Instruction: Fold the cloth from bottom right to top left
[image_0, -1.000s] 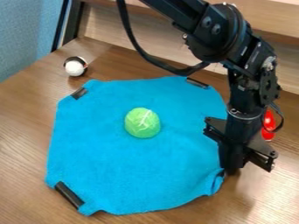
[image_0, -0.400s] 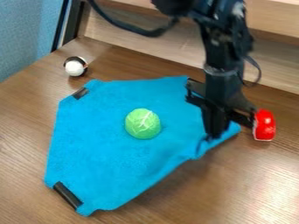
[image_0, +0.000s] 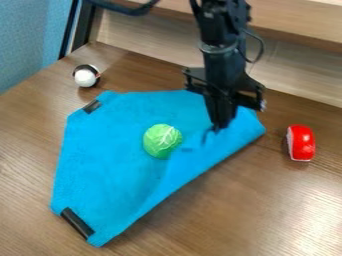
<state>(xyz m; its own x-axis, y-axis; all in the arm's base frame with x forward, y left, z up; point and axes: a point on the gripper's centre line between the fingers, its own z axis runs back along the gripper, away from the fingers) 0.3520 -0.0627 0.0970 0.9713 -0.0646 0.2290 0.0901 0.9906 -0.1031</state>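
Pincer: I am clenching a pinch of the blue cloth, with my tips pointing down into its bunched part.
Blue cloth: it is lying on the wooden table, its lower-right side turning over in a soft roll, with a long slanting edge running from bottom to right.
Weight and feel: I am judging it light, limp and slightly fuzzy, giving good friction and running no risk of breaking.
Where to hold: I am favouring the turned-over layer near its edge; pinching too deep would be dragging the under layer along.
Green toy cabbage: it is sitting on the cloth just left of the raised fold, probably getting in the way or rolling if I am pulling low.
Fold: I am reckoning it partly done, calling for a lifted carry towards the top left.
Red toy piece: it is resting on the table, right of the cloth.
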